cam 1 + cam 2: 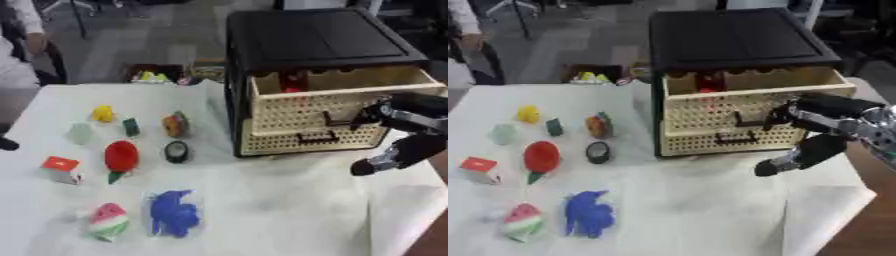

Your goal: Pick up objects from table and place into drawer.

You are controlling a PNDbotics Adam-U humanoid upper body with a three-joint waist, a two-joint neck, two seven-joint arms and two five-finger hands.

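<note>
Fingers (773, 168) of the right hand (815, 150), black and rod-like, are curled at the handle of the upper drawer, the thumb hanging over the white cloth-covered table (262, 220) just below and in front of the drawer unit. A black finger is crossing the upper drawer, whose pale perforated front is carrying a dark handle. The upper drawer (341, 82) is standing pulled out, a boxy cream tray with something red (293, 82) lying inside, under the smooth black cabinet (315, 37). Well away on the far side from the fingers, the table objects are lying scattered: a dark ring-shaped roll (177, 151) nearest, a round orange piece (175, 125), a glossy red strawberry shape (121, 157), a crumpled blue lump (172, 212), a watermelon-slice wedge (108, 221), a red-topped cube (60, 169), a small yellow shape (103, 114), a green block (131, 127) and a pale rounded piece (80, 133). Only a black tip of the left hand is showing, at the left edge.
</note>
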